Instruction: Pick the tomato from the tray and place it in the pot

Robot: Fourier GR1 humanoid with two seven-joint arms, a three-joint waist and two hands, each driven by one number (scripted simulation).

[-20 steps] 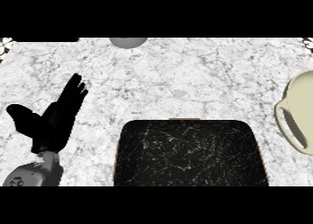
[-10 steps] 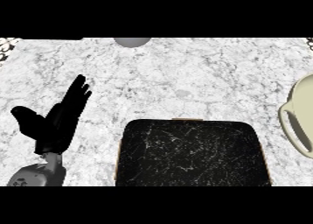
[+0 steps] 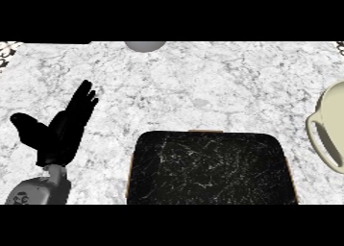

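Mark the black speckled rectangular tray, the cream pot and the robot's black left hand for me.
black speckled rectangular tray (image 3: 210, 169), head view, bare middle of its surface.
cream pot (image 3: 341, 103), head view, its wall near the right edge.
left hand (image 3: 61, 135), head view, its palm, fingers straight.

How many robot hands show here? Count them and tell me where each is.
1. The left robot hand is at the view's left, open with fingers up, left of the black tray and apart from it. The right robot hand is not in view.
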